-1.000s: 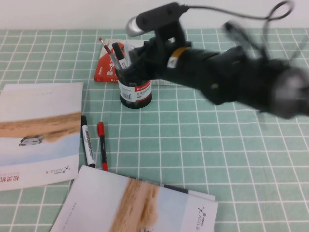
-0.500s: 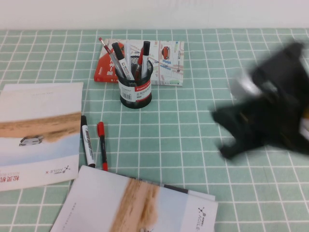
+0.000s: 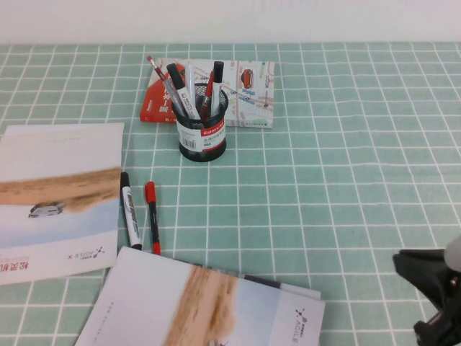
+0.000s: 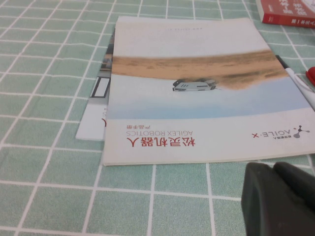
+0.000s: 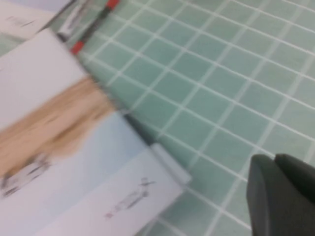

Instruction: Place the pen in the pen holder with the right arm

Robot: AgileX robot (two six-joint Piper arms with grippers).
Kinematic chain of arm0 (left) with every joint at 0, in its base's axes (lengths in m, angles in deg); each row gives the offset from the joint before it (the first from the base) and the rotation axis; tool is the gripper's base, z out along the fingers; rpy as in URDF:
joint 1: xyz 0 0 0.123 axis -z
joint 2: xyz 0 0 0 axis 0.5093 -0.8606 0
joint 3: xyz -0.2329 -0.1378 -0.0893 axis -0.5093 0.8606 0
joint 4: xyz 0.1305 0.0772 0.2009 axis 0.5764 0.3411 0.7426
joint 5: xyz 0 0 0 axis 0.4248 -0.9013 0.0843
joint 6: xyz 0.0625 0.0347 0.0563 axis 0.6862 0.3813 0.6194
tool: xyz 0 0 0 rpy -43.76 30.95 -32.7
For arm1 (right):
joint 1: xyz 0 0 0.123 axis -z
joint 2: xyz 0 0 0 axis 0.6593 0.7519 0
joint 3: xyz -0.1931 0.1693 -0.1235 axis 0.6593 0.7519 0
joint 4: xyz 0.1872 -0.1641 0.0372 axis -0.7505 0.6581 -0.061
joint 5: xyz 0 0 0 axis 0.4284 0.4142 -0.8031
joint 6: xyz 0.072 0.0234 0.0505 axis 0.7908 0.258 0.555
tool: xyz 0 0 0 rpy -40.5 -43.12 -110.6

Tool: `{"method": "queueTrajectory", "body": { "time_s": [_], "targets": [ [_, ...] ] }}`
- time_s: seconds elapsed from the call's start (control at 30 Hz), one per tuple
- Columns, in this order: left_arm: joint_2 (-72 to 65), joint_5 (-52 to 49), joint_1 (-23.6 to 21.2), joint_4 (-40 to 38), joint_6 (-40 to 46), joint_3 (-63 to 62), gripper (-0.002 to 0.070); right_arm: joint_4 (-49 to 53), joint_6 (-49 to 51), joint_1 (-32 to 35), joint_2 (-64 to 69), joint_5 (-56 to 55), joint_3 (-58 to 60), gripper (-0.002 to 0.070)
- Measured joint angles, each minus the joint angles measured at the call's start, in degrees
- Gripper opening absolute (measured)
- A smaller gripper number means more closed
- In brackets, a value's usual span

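The black mesh pen holder (image 3: 202,137) stands at the back centre, just in front of a map sheet. Several pens stand in it. A white marker with a black cap (image 3: 216,81) stands upright at its right side; a similar marker (image 3: 180,88) leans at its left. My right gripper (image 3: 425,277) is shut and empty at the near right corner, far from the holder; in the right wrist view (image 5: 273,158) its fingers are pressed together. My left gripper (image 4: 273,166) is shut and empty, low over the table beside a brochure; it is out of the high view.
A white-and-black marker (image 3: 130,209) and a thin red pen (image 3: 153,216) lie side by side left of centre. Brochures lie at the left (image 3: 57,198) and near centre (image 3: 202,303). A red booklet (image 3: 158,101) and a map sheet (image 3: 248,94) lie behind the holder.
My right arm has pulled back from over the pen holder to the near right corner. The upright black-capped marker at the holder's right side, hidden before, now shows.
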Motion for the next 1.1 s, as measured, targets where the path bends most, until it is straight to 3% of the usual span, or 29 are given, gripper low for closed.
{"method": "queueTrajectory", "body": {
  "time_s": [0.17, 0.47, 0.77, 1.1],
  "targets": [
    [0.00, 0.00, 0.00, 0.00, 0.00, 0.00, -0.0004, -1.11, 1.57, 9.81, -6.17, -7.65, 9.17, -0.0019],
    [0.00, 0.00, 0.00, 0.00, 0.00, 0.00, -0.0004, -2.53, 1.71, 30.14, -29.71, -12.92, 27.70, -0.0019],
    [0.00, 0.00, 0.00, 0.00, 0.00, 0.00, -0.0004, -2.53, 1.71, 33.18, -44.97, -4.17, 29.90, -0.0019],
    [0.00, 0.00, 0.00, 0.00, 0.00, 0.00, -0.0004, -2.97, 1.71, 33.18, -45.72, -0.26, 29.97, -0.0019]
  ]
}}
